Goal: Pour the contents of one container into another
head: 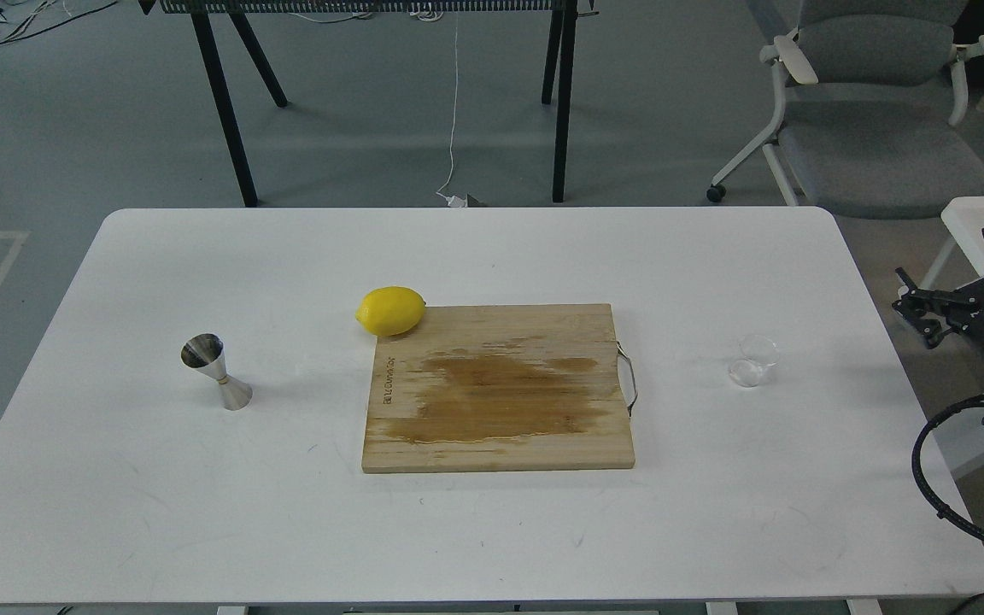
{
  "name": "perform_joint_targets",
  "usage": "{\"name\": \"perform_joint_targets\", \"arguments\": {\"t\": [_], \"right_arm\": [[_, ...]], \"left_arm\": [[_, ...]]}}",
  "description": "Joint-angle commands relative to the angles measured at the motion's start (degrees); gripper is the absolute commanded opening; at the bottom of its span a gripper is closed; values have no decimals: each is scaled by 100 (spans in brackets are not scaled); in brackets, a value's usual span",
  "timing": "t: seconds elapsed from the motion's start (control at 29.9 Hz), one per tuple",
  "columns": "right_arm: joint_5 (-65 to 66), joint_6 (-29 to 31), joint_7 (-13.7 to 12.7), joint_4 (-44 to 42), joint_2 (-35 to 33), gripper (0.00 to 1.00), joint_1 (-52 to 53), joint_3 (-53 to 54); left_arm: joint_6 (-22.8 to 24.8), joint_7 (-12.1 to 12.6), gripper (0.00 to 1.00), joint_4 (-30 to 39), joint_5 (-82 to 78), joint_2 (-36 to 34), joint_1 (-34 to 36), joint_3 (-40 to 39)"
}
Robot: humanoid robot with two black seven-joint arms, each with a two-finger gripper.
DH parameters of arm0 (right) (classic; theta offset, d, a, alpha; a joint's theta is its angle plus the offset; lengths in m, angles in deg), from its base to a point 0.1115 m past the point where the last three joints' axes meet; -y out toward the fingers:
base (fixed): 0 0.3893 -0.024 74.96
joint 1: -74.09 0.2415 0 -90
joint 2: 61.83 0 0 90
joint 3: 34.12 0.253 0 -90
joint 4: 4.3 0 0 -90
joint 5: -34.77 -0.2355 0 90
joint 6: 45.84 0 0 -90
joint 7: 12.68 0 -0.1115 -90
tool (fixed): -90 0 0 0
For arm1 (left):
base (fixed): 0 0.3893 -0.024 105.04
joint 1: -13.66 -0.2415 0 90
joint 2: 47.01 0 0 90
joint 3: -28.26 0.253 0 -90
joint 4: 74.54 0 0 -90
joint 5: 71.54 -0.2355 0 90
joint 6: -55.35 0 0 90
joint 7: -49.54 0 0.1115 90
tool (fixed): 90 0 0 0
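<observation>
Your wooden cutting board (498, 389) lies mid-table, a dark wet stain across its middle, a wire handle on its right edge. Left of it, well apart, the steel jigger (216, 371) stands upright on the white table (202, 512). Right of the board, the small clear cup (754, 360) stands alone. A lemon (390, 310) touches the board's far-left corner. Your right gripper (928, 312) hangs off the table's right edge, fingers spread, pinching nothing. A grey office chair (876, 102) stands beyond.
</observation>
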Motion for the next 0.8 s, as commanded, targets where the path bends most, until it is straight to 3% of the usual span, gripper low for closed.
{"name": "perform_joint_targets", "arguments": {"t": [0.0,0.03,0.23,0.37,0.57,0.67,0.77], "right_arm": [[0,0,-1,6,1,99,6,18],[0,0,-1,6,-8,99,7,27],[0,0,-1,-11,-34,99,-28,9],[0,0,-1,-99,-25,99,-46,9],[0,0,-1,-152,-8,99,-46,9],[0,0,-1,-152,-8,99,-46,9],[0,0,-1,-152,-16,99,-46,0]], "left_arm": [[1,3,100,1196,-686,-571,-451,46],[-4,3,100,1469,-853,-728,-557,37],[-2023,3,100,2296,-1127,-1432,-1707,28],[-2770,3,100,2587,-1110,-1898,-2428,20],[-4888,3,100,3551,-1031,-2452,-3676,28],[-5522,3,100,4255,-707,-2637,-4152,28],[-5599,3,99,4608,-495,-2637,-4573,28]]}}
